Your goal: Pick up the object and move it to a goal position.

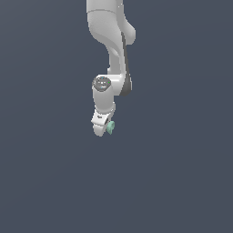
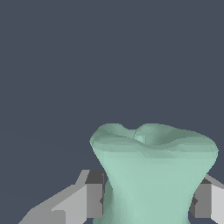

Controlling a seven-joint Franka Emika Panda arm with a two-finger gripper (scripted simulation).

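The mint-green object [image 1: 110,127] is a tiny rounded piece with a pinched waist. It sits at the tip of my white gripper [image 1: 106,129], near the middle of the exterior view. In the wrist view the object [image 2: 153,175] fills the space between my two grey fingers [image 2: 94,194], which press on its narrow waist from both sides. The gripper is shut on it. Its flared end faces up in the wrist view. I cannot tell from these frames whether it rests on the surface or is lifted.
A plain dark grey-blue surface [image 1: 182,173] fills both views. The white arm [image 1: 111,41] comes down from the top of the exterior view. No other objects or marked spot show.
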